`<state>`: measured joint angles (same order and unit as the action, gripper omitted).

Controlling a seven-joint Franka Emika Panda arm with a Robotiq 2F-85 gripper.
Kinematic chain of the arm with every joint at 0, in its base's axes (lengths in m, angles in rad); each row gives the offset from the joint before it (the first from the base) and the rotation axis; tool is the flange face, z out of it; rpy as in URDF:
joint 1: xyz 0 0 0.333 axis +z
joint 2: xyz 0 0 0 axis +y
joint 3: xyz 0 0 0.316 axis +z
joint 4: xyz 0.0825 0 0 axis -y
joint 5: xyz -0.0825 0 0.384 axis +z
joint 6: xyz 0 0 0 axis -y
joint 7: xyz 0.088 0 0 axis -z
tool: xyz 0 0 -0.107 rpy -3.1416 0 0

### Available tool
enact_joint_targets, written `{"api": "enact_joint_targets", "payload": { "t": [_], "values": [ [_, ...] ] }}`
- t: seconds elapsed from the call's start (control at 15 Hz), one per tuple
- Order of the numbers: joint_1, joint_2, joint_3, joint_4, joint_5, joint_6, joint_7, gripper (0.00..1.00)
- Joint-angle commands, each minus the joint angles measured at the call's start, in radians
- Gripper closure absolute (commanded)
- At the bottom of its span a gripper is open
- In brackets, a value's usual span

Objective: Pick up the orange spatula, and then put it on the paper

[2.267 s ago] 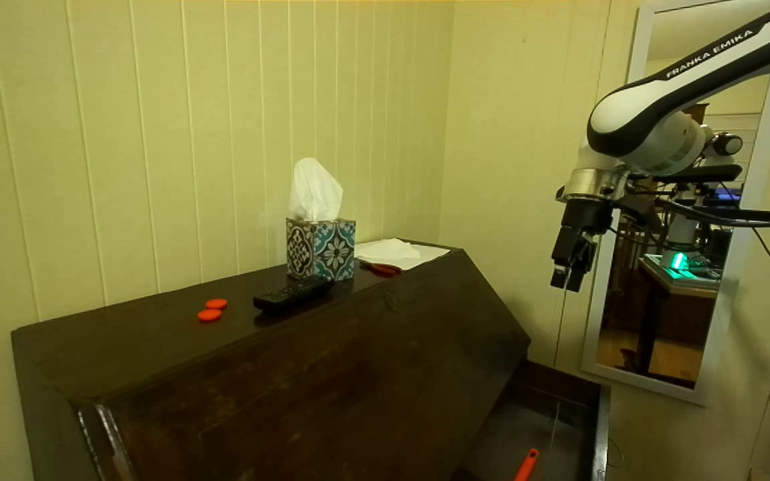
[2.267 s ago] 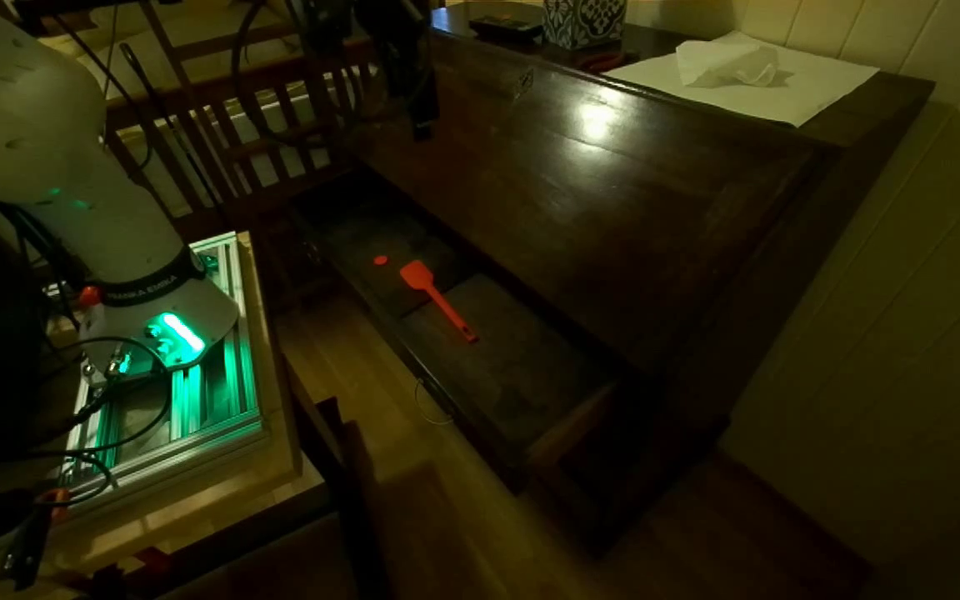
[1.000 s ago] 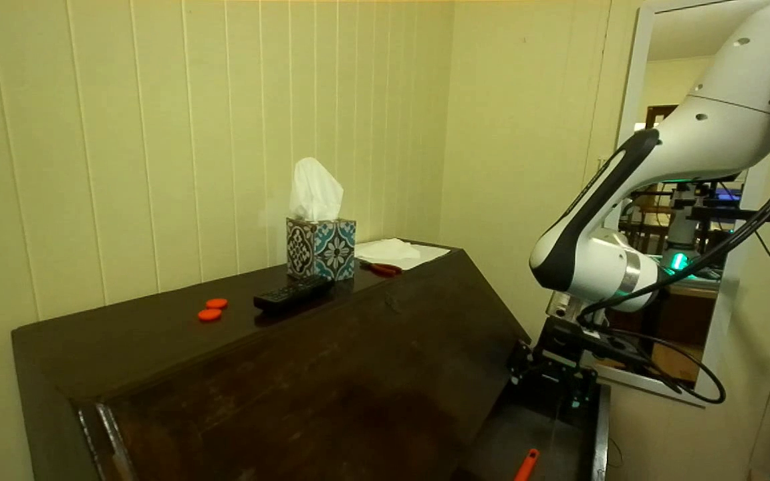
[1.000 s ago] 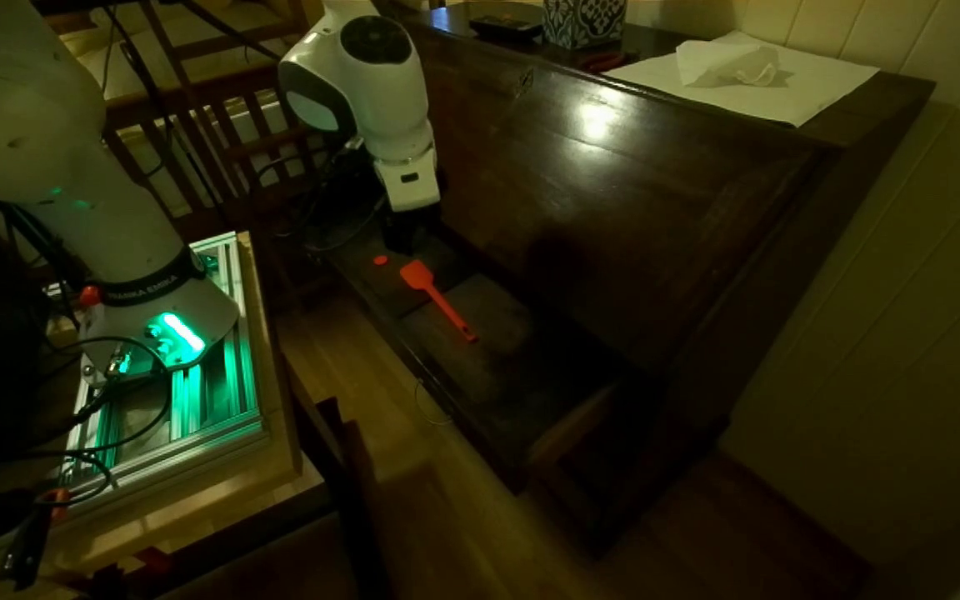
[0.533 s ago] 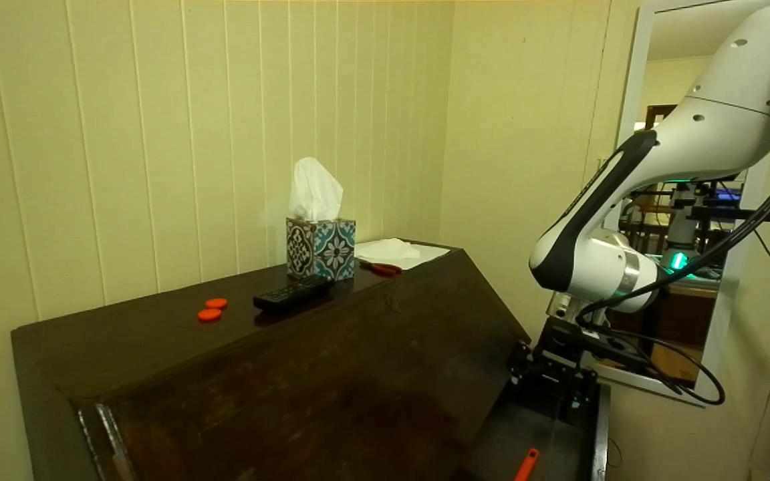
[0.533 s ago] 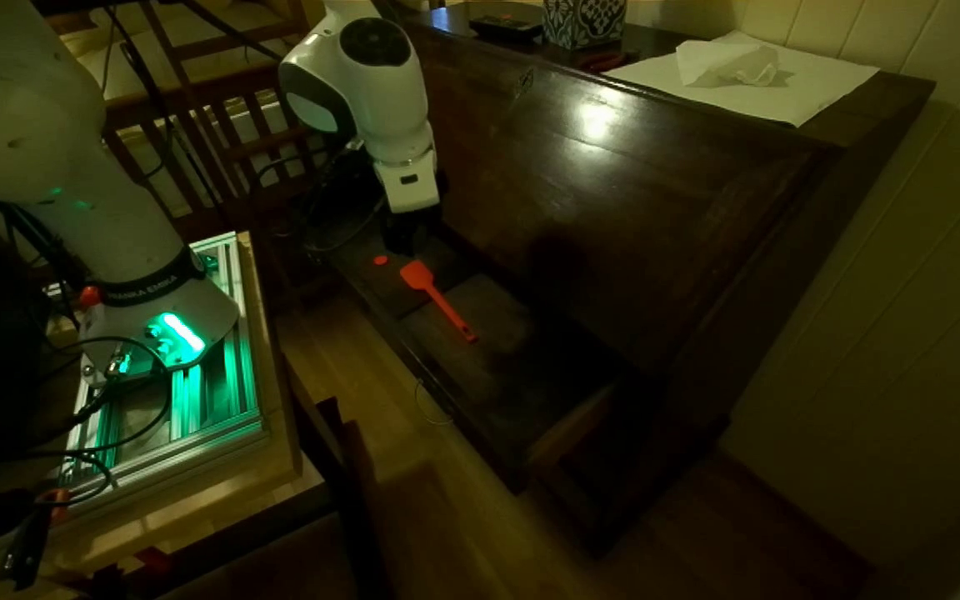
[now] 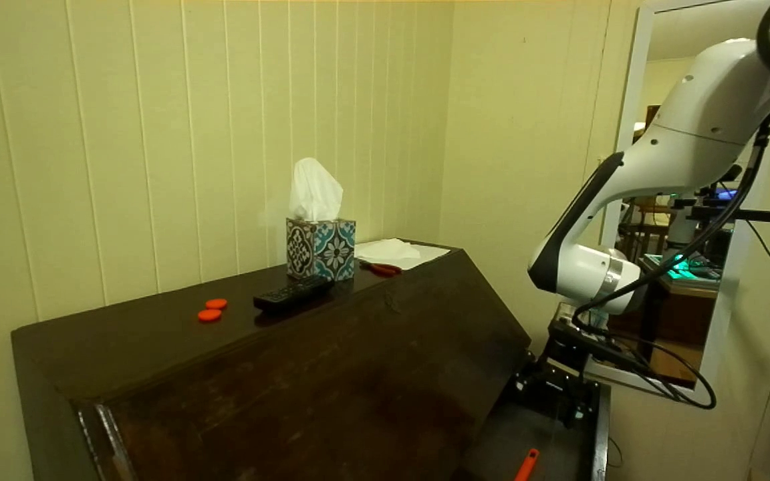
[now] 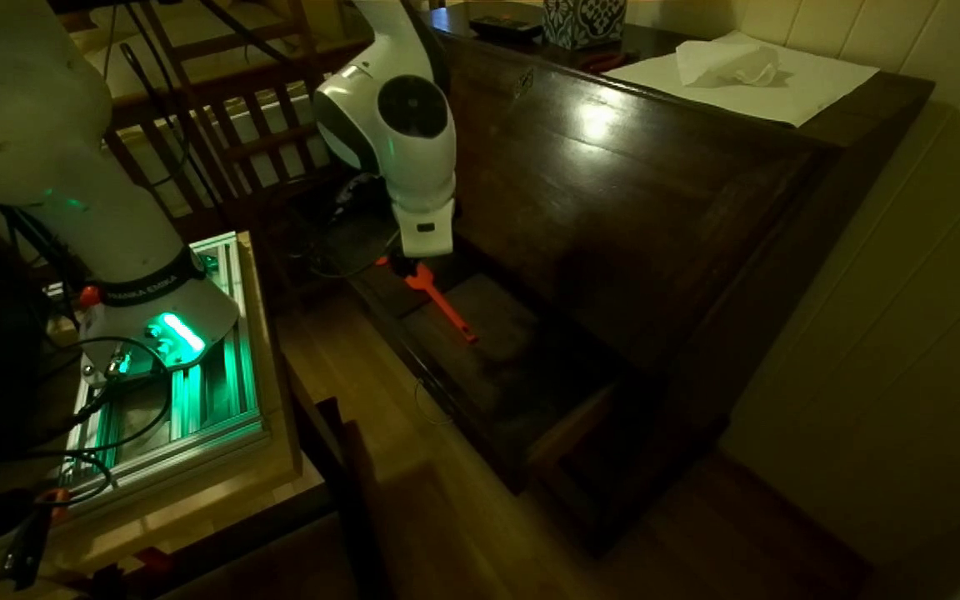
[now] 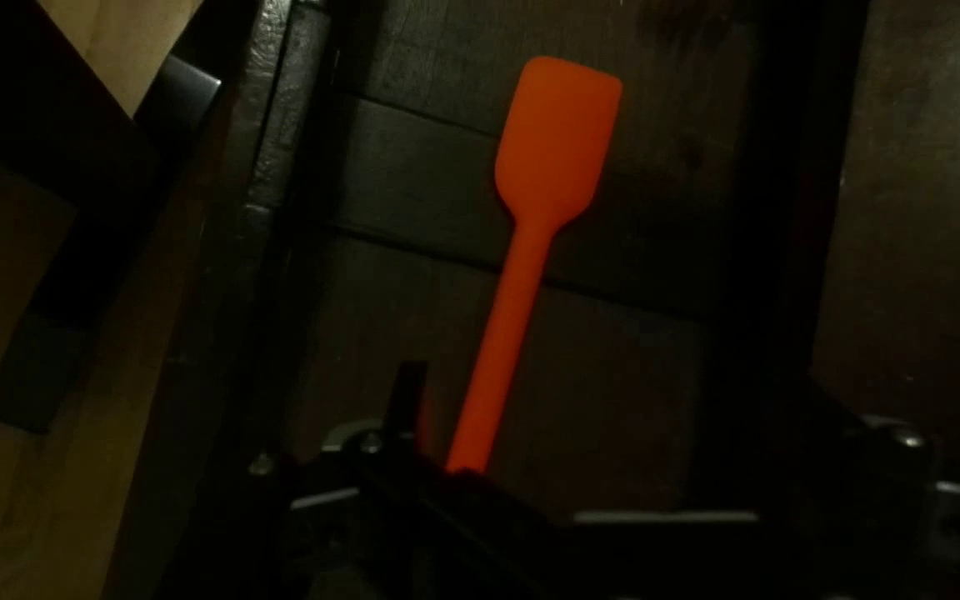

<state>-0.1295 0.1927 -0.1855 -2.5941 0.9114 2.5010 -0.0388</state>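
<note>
one spatula (image 9: 525, 262), between drawer edges (image 7: 603, 421); gripper (image 7: 546, 402) spread above

- We see our arm (image 7: 726, 93) bent, forearm (image 7: 666, 160) sloping downward.
- Our wrist (image 7: 589, 275) hangs at its lower end.
- Our claw (image 7: 548, 402) points down, fingers (image 9: 410, 400) spread wide apart.
- Green light (image 8: 182, 333) glows on our base (image 8: 217, 312).

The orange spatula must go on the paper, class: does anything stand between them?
Yes. The desk's sloping front rises between the drawer, where the orange spatula lies, and the paper up on top. A likely route is up and over. What looks like a crumpled tissue also covers part of the paper.
</note>
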Motion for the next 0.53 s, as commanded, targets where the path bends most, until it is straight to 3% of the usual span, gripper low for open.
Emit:
{"api": "enact_joint_targets", "payload": {
  "t": [0.0,0.2,0.47],
  "values": [
    [-0.073,0.151,0.025,0.101,0.122,-0.076,-0.070,0.00],
    [-0.093,0.266,0.041,0.169,0.175,-0.096,-0.072,0.00],
    [-0.077,0.366,0.055,0.249,0.149,-0.106,-0.010,0.00]
  ]
}}
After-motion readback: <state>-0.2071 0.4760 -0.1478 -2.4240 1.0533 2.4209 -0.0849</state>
